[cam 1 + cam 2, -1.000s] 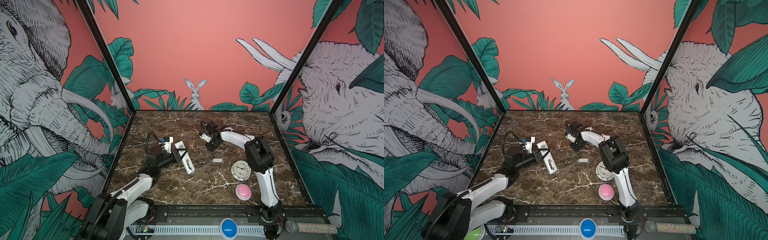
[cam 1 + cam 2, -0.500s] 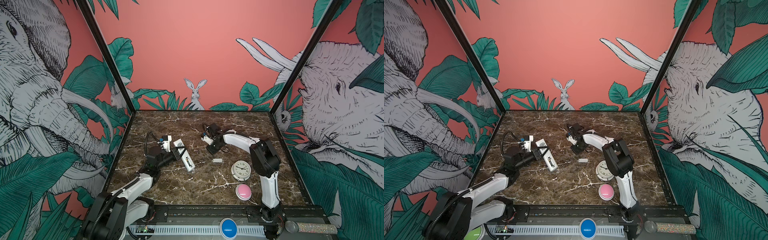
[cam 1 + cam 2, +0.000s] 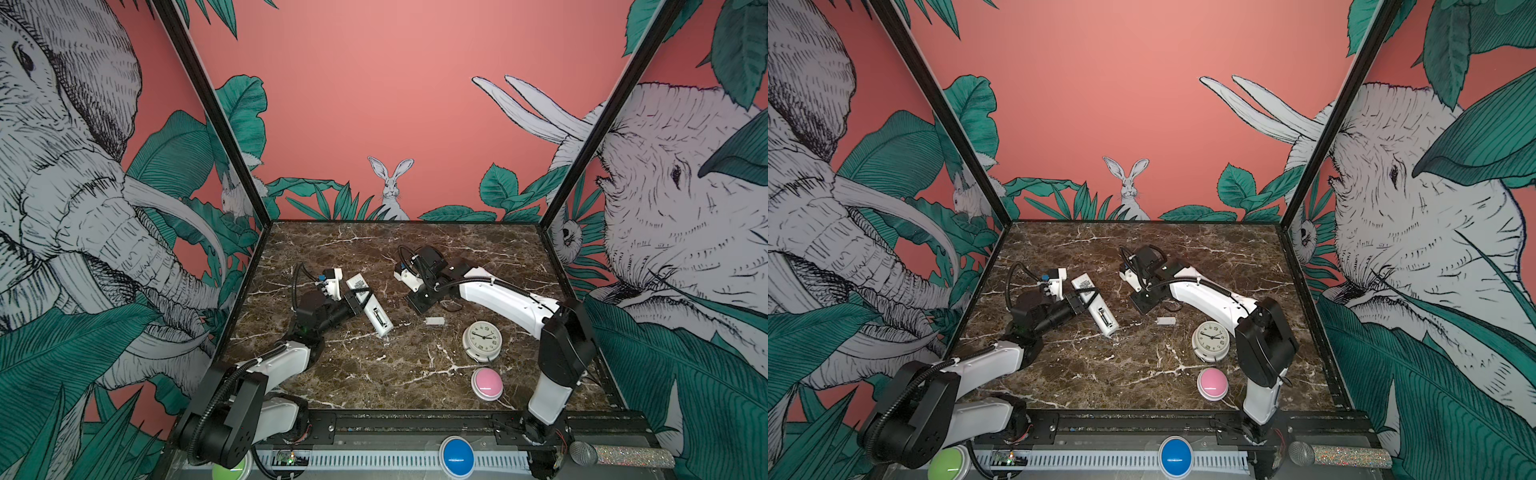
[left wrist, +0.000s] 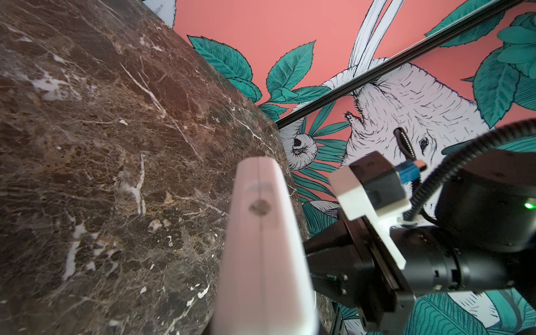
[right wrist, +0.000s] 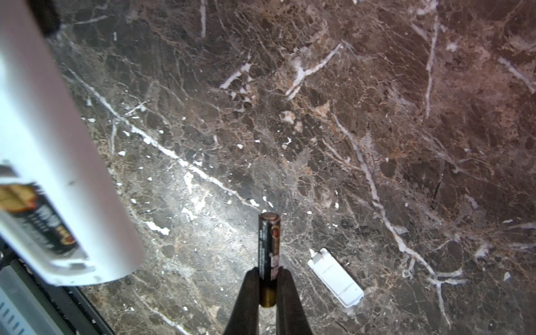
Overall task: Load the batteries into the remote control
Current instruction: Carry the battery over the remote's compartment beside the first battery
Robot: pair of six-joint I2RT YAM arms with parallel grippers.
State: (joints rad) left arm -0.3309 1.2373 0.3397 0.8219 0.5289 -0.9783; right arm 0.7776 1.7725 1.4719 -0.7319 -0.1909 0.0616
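Item: remote control (image 3: 370,305), held over the tabletop (image 3: 415,374), left fingers (image 3: 356,300) clamped across its middle. We judge it light, stiff, slick; grip the long edges. Also: right fingers (image 5: 246,298) clamped on 1 battery (image 5: 269,246).

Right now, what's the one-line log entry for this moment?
left gripper: shut on remote | right gripper: shut on battery | cover: off, lying on table

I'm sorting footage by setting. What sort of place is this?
Probably a purpose-built robot recording booth, not a home: printed jungle wall panels, a marble-look tabletop, and robot arms bolted to a front rail beside big push buttons.
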